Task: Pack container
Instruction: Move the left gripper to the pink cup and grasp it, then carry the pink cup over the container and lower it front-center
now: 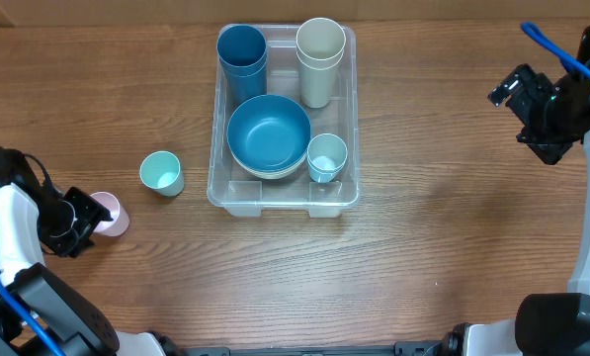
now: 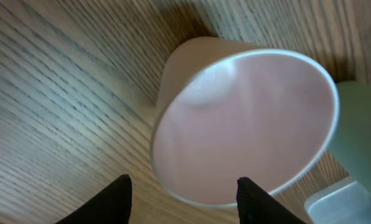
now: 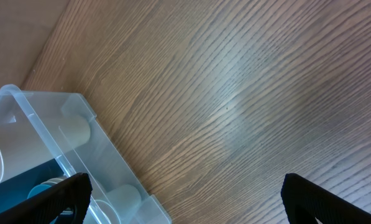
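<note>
At the far left the left gripper (image 2: 184, 196) sits low over the table (image 1: 453, 247), its fingers partly spread and aimed at a pink cup (image 1: 109, 214). The cup is wider than the gap between them, so they do not look closed on it yet. A mint cup (image 1: 161, 173) stands just to the right, also loose on the table. In the middle, toward the back edge of the table, is the clear container (image 1: 352, 119), already fairly full: a stack of dark blue cups (image 1: 241, 57) and a stack of cream cups (image 1: 320, 59) at the back, a blue bowl (image 1: 269, 133) in front and a small pale blue cup (image 1: 326, 158) beside it. At the right the right gripper (image 3: 184, 193) hangs above bare wood, fingers spread wide and empty. Packing seems mostly done, with the two loose cups left.
</note>
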{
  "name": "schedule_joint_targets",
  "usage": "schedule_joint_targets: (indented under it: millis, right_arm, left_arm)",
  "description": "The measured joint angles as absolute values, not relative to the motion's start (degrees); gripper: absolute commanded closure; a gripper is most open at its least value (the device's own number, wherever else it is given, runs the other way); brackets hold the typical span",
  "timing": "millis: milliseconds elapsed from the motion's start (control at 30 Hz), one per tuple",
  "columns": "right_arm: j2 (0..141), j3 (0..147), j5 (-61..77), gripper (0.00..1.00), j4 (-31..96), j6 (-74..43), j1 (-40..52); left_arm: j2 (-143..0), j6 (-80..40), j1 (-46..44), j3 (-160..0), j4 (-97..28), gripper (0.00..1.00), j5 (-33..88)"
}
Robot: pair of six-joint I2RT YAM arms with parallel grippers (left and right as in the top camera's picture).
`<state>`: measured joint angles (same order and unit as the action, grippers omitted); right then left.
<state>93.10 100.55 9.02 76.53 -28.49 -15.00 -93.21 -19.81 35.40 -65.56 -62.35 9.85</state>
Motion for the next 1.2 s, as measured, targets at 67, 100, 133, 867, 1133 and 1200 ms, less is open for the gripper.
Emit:
schedule_joint_targets:
  millis: [67,100,133,867,1133,1200]
  right_arm:
    - [93.10,100.55,9.02,0.00,76.53,-28.49,-15.00]
    - [93.10,100.55,9.02,0.00,76.55,-28.49,-15.00]
    - [93.10,100.55,9.02,0.00,76.55,-28.47,-15.00]
    - [93.10,100.55,9.02,0.00,76.53,-28.49,-15.00]
    - [93.10,100.55,9.02,0.00,76.51,-28.49,-15.00]
    - [93.10,100.55,9.04,0.00,76.55,-28.51,-15.00]
  left_arm:
    - [-93.21,-20.71,35.40,-64.18,-60.73,0.71,9.02]
    - [-93.21,-20.93,35.40,-63.53,-60.23,0.76,8.75]
    - [-93.21,-20.99,35.40,-63.22,-59.86,0.80,8.71]
    - [-77.12,-18.20,17.76,-89.82,-74.52,0.96,19.09]
    - [-81.87,-20.67,-13.13,-90.70,-68.40,0.96,16.95]
    - [-85.12,-21.32,-17.23,-90.72,-66.72,0.96,16.69]
